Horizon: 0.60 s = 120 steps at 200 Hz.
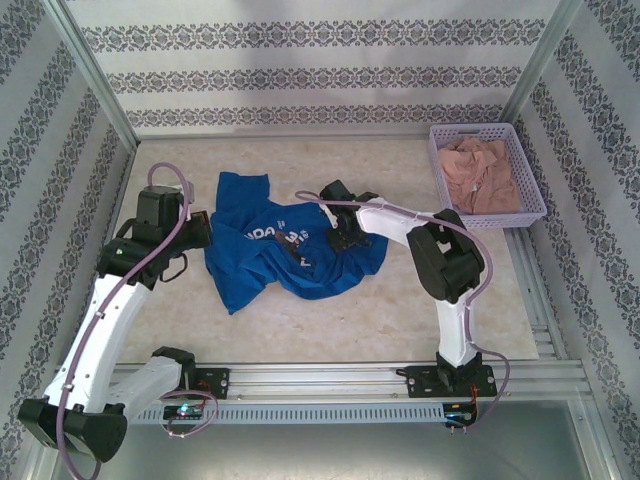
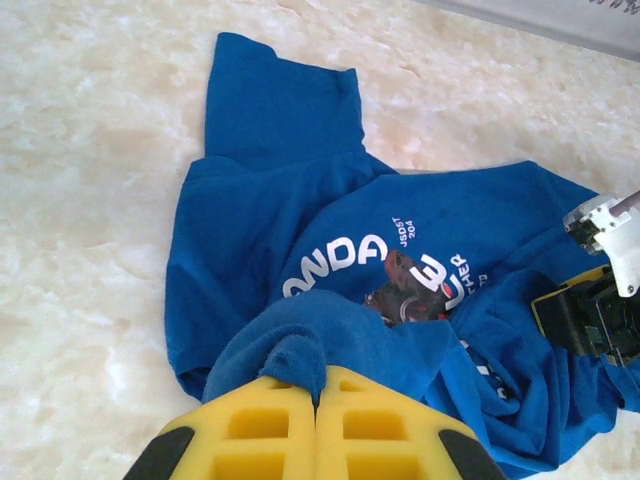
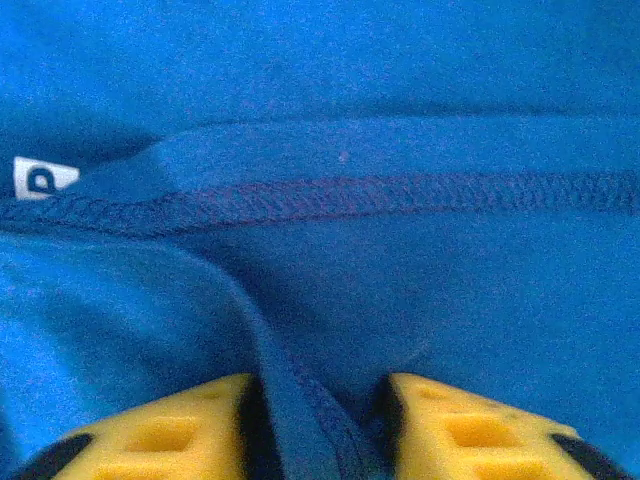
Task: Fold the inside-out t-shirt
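on the counter [image 1: 430,310], left of centre, the blue t-shirt [image 1: 262,255] lies crumpled with bare marble all around it. my left hand [image 2: 317,390] is clamped on a fold at its left edge. my right hand [image 3: 320,405] straddles a stitched hem; i cannot tell if it pinches. the white print [image 2: 338,262] reads "onda".

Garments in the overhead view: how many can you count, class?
2. A blue t-shirt lies crumpled in the middle of the table; a pinkish-beige garment sits in the lavender basket at the far right corner. More may be hidden under it.
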Motion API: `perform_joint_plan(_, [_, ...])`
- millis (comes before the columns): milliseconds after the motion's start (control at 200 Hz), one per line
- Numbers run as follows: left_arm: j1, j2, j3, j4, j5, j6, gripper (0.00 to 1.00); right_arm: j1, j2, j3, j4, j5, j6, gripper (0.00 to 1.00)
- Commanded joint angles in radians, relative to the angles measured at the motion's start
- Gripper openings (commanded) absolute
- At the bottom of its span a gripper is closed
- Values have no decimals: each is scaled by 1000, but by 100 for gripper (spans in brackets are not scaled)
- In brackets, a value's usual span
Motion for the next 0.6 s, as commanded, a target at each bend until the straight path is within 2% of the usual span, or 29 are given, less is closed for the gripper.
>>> perform_joint_plan(0, [26, -15, -12, 27, -8, 31, 0, -14, -15, 34, -20, 33, -34, 19])
perform_joint_plan(75, [47, -9, -7, 33, -11, 30, 0, -41, -102, -3, 3, -24, -24, 8])
perform_joint_plan(210, [101, 8, 37, 44, -13, 28, 0, -148, -366, -111, 61, -208, 23, 0])
perform_joint_plan(315, [155, 39, 116, 51, 19, 20, 0, -248, -561, -178, 106, -374, 82, 0])
perform_joint_plan(385, [181, 54, 179, 54, 41, 15, 0, -311, -671, -218, 127, -442, 124, 0])
perform_joint_plan(485, [205, 62, 244, 59, 60, 12, 0, -381, -809, -302, 160, -481, 188, 0])
perform_joint_plan(595, [215, 63, 231, 44, 68, 32, 0, -402, -916, -433, 155, -447, 236, 2])
